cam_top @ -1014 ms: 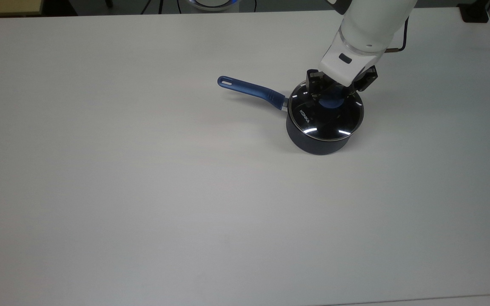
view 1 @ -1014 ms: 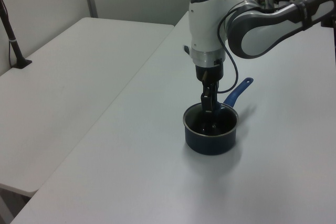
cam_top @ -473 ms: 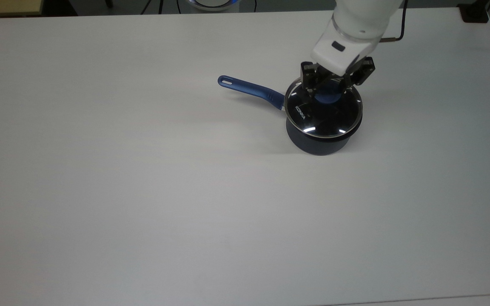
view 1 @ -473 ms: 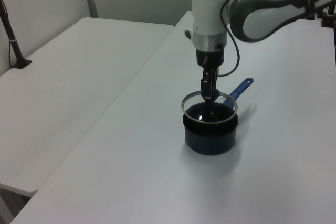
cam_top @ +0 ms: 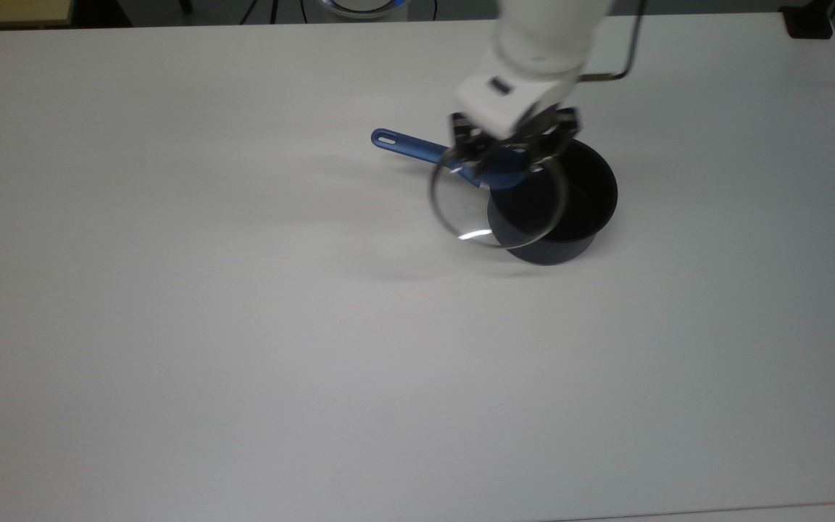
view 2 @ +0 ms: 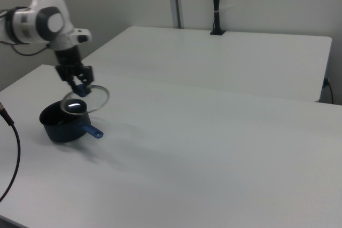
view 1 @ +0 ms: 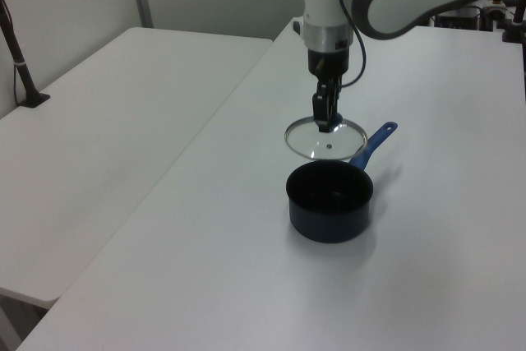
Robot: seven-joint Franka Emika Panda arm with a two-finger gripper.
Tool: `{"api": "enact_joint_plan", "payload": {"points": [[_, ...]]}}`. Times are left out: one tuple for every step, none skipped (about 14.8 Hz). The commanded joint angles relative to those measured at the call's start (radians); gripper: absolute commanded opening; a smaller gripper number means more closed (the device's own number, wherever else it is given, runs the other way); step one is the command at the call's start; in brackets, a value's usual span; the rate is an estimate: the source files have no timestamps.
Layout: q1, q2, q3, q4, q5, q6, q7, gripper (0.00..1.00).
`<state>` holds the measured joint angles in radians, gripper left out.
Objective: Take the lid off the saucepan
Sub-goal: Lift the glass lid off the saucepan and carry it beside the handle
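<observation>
The dark saucepan (cam_top: 570, 217) (view 1: 329, 203) (view 2: 57, 123) stands uncovered on the white table, its blue handle (cam_top: 417, 148) pointing to the top view's left. The clear glass lid (cam_top: 493, 206) (view 1: 325, 137) (view 2: 85, 100) hangs in the air above and to the top view's left of the pan, overlapping the pan's rim from above. My gripper (cam_top: 506, 165) (view 1: 328, 121) (view 2: 80, 86) is shut on the lid's blue knob, holding the lid level and clear of the pan.
The white table (cam_top: 243, 326) spreads wide around the pan. A second white table (view 1: 107, 104) stands alongside at the left view's left. A black cable (view 2: 10, 148) hangs at the right view's left edge.
The lid has risen off the saucepan with my gripper and shifted to the top view's left. The pan stayed in place and its inside now shows.
</observation>
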<state>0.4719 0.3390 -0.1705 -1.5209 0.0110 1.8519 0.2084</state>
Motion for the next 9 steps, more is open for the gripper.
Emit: {"api": "enact_joint_plan", "payload": {"points": [[-0.097, -0.008, -0.010, -0.005, -0.014, -0.013, -0.098, 0.34], [-0.128, -0.005, -0.010, -0.005, -0.014, -0.002, -0.113, 0.34], [-0.160, -0.005, -0.010, -0.013, -0.014, 0.033, -0.127, 0.34], [-0.188, -0.003, -0.010, -0.027, -0.014, 0.067, -0.135, 0.34], [-0.211, 0.006, -0.010, -0.034, -0.016, 0.090, -0.142, 0.34], [-0.235, 0.021, -0.010, -0.036, -0.016, 0.105, -0.161, 0.34], [-0.254, 0.035, -0.010, -0.044, -0.016, 0.116, -0.179, 0.34], [-0.274, 0.046, -0.010, -0.050, -0.016, 0.131, -0.193, 0.34], [-0.292, 0.060, -0.010, -0.056, -0.017, 0.141, -0.205, 0.34]]}}
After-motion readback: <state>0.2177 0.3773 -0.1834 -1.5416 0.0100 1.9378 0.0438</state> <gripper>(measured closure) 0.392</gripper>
